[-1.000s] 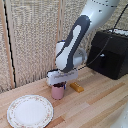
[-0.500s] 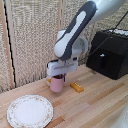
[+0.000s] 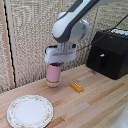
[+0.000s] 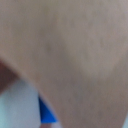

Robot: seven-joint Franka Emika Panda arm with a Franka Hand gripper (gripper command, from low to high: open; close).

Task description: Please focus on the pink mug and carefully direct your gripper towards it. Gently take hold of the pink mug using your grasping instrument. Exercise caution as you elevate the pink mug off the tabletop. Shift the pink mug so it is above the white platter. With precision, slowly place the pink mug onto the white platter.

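The pink mug (image 3: 53, 75) is upright in the exterior view, right of and behind the white platter (image 3: 30, 99), which lies flat near the table's front left. My gripper (image 3: 54, 66) comes down from above and is shut on the mug's top. The mug's base looks well clear of the wood. In the wrist view a blurred pinkish surface, the mug (image 4: 75, 55), fills most of the picture. One blue finger (image 4: 47, 113) shows at its edge.
A small yellow block (image 3: 76, 86) lies on the table right of the mug. A black box (image 3: 109, 52) with a cable stands at the back right. A wicker screen (image 3: 25, 40) closes the back. The wooden table (image 3: 95, 107) runs to the front right.
The gripper, shut on the mug, has risen a lot, almost straight up.
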